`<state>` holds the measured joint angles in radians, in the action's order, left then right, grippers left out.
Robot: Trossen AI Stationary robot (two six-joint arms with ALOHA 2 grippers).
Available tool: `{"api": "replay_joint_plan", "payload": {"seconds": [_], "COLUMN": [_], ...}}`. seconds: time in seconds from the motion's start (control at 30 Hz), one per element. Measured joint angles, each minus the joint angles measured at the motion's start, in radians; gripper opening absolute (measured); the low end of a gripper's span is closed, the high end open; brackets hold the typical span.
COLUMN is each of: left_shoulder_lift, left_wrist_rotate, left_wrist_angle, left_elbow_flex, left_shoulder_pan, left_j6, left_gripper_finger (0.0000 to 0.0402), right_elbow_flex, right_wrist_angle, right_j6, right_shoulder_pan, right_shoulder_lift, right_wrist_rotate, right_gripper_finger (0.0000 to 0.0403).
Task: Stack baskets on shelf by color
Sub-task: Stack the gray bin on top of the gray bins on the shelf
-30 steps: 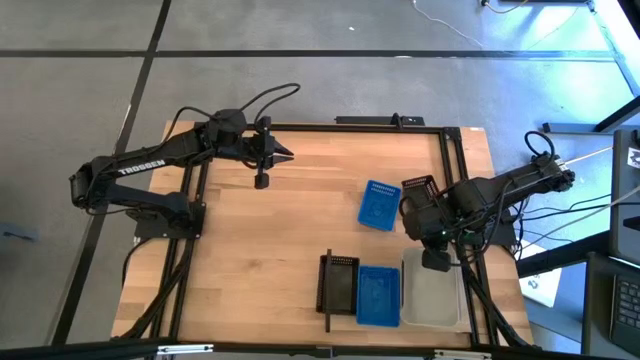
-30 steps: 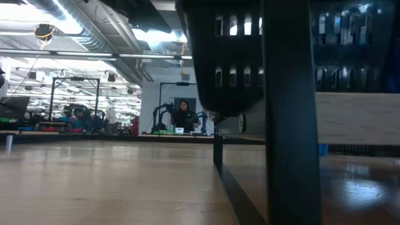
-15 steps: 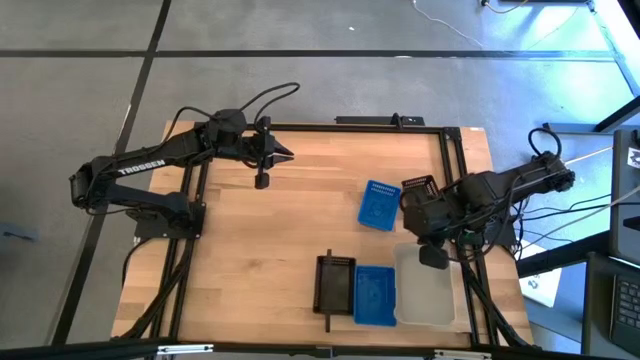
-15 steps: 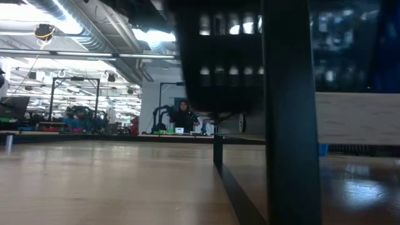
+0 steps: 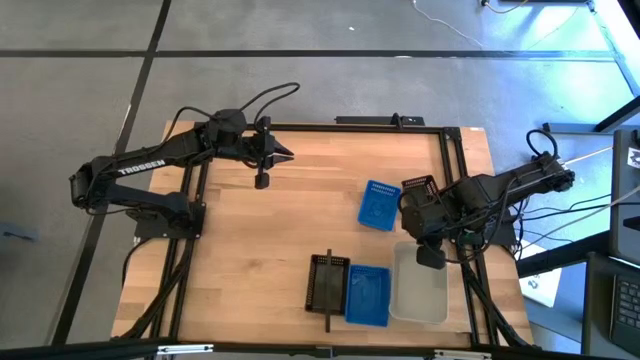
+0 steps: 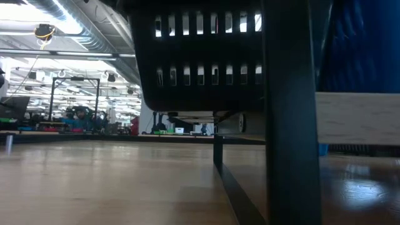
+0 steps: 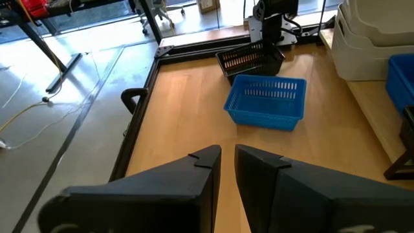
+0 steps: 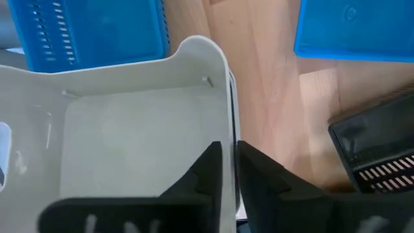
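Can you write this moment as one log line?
right gripper: fingers on white basket wall | left gripper: waiting, far side | shelf stacks: black, blue, white

Left claw [image 5: 287, 154] waits far back, fingers nearly together; right claw [image 5: 431, 258] points down.

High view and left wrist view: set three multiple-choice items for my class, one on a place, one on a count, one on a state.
1. In the row, the white basket lies
A. at the end by the right gripper
B. in the middle
C. beside the left arm

2. Basket colours in that row:
A. one
B. two
C. three

3. The lone blue basket is
A. upside down
B. upright and empty
C. upright, holding a black basket

Key: 1 A, the right gripper is at its rim. 2 C, black, blue and white lie side by side. 3 B, the left wrist view shows its bare inside.
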<state>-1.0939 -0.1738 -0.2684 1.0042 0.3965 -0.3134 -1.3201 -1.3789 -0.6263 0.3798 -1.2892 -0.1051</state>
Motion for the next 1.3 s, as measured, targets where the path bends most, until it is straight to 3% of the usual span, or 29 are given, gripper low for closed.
{"api": "replay_joint_plan", "payload": {"seconds": [0.27,0.33,0.47,0.53,1.0,1.3], "left_shoulder_lift": [0.0,0.0,0.0,0.0,0.0,0.0], "left_wrist_rotate": [0.0,0.0,0.0,0.0,0.0,0.001], "left_wrist_angle": [0.0,0.0,0.0,0.0,0.0,0.0], "left_elbow_flex": [0.0,0.0,0.0,0.0,0.0,0.0], "left_shoulder_pan": [0.0,0.0,0.0,0.0,0.0,0.0], "left_j6": [0.0,0.0,0.0,0.0,0.0,0.0], "left_gripper_finger": [0.0039,0.0039,0.0039,0.0039,0.0039,0.0039], "right_elbow_flex": [-0.008,-0.008,-0.008,-0.008,-0.008,-0.008], "right_wrist_angle": [-0.005,-0.005,-0.005,-0.005,-0.005,-0.006], "right_j6": [0.003,0.003,0.003,0.003,0.008,-0.007], "right_shoulder_pan": [0.0,0.0,0.0,0.0,0.0,0.0], "right_shoulder_lift": [0.0,0.0,0.0,0.0,0.0,0.0], "right_wrist_rotate": [-0.006,-0.018,-0.027,-0.027,-0.028,-0.041], "right_gripper_finger": [0.0091,0.0083,0.0021,0.0009,0.0002,0.0035]}}
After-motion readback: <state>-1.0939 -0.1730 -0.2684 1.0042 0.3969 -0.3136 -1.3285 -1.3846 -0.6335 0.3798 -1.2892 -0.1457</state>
